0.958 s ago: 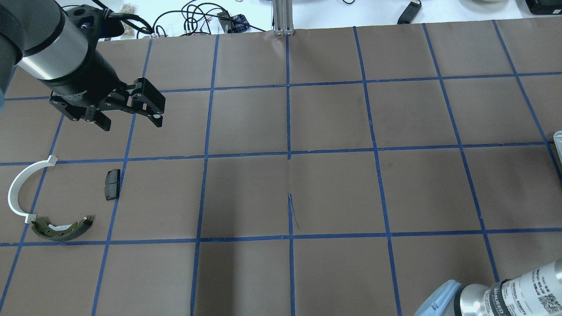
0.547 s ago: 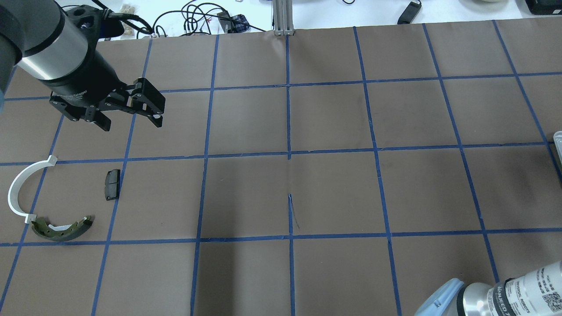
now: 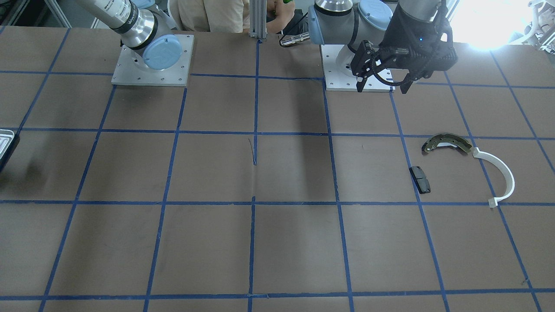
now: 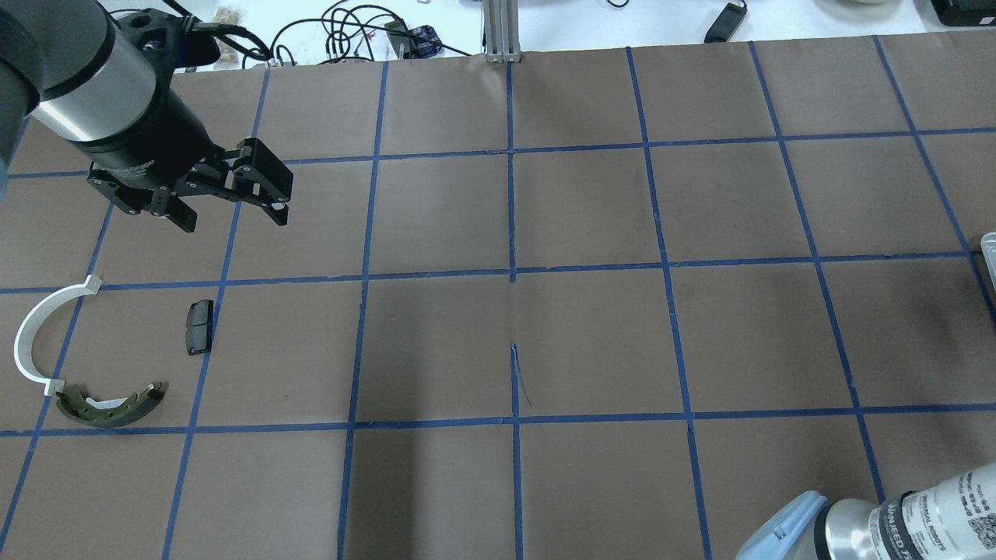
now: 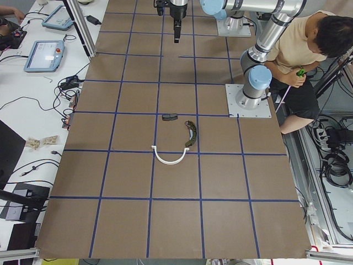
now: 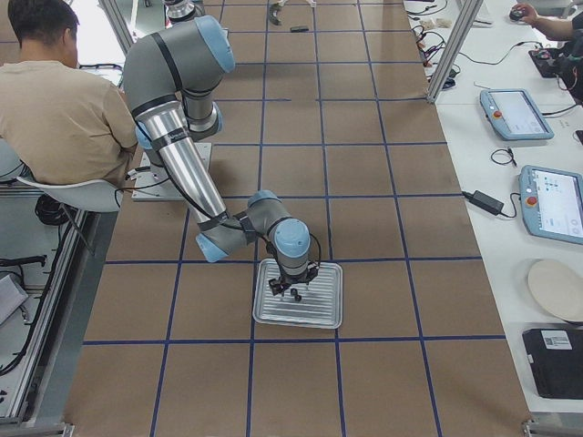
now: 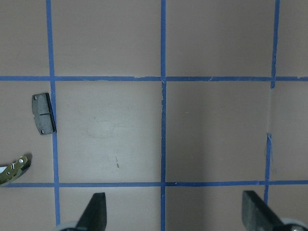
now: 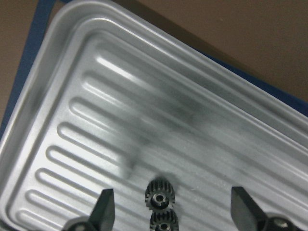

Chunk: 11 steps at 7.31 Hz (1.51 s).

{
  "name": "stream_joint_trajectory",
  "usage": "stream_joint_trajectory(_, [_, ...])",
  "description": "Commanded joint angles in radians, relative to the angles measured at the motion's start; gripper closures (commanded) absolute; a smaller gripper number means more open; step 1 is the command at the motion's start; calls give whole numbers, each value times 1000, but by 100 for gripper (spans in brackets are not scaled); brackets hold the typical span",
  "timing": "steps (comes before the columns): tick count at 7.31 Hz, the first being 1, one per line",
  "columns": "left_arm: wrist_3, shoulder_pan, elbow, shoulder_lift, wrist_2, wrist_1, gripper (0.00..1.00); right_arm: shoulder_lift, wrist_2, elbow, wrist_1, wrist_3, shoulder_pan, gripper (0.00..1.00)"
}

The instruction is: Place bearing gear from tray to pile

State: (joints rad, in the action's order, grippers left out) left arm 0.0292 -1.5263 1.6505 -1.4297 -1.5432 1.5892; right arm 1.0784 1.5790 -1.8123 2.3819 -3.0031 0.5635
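A small dark toothed bearing gear (image 8: 159, 196) lies on the ridged silver tray (image 8: 96, 96), with a second one touching it at the frame's lower edge. My right gripper (image 8: 174, 211) is open just above the tray, its fingers on either side of the gears; the right exterior view shows it over the tray (image 6: 319, 305). The pile lies on the table's left: a white curved strip (image 4: 31, 330), a black pad (image 4: 199, 327) and a bronze-grey brake shoe (image 4: 109, 406). My left gripper (image 4: 231, 214) hangs open and empty beyond the pile.
Brown table cover with a blue tape grid. The tray's corner shows at the right edge of the overhead view (image 4: 988, 249). A seated person (image 6: 55, 100) is behind the robot bases. Cables and tablets lie along the far side of the table.
The right arm's forearm has slid slightly to the right and up at the lower right of the overhead view. The left arm and the pile have not moved.
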Motion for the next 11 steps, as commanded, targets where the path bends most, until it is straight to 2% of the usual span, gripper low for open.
stream_joint_trajectory(1, [0,0,0,-2,0,0,0,-8,0,-1,-3,1,-4,19])
stream_joint_trajectory(3, [0,0,0,0,0,0,0,-11,0,-1,5,0,-4,41])
stream_joint_trajectory(6, [0,0,0,-2,0,0,0,-11,1,-1,6,1,-4,88])
stream_joint_trajectory(7, [0,0,0,-2,0,0,0,-3,12,-2,2,15,-4,97])
stream_joint_trajectory(9, [0,0,0,-2,0,0,0,44,16,-7,-36,106,1,100])
stream_joint_trajectory(11, [0,0,0,0,0,0,0,161,1,-34,-172,313,51,99])
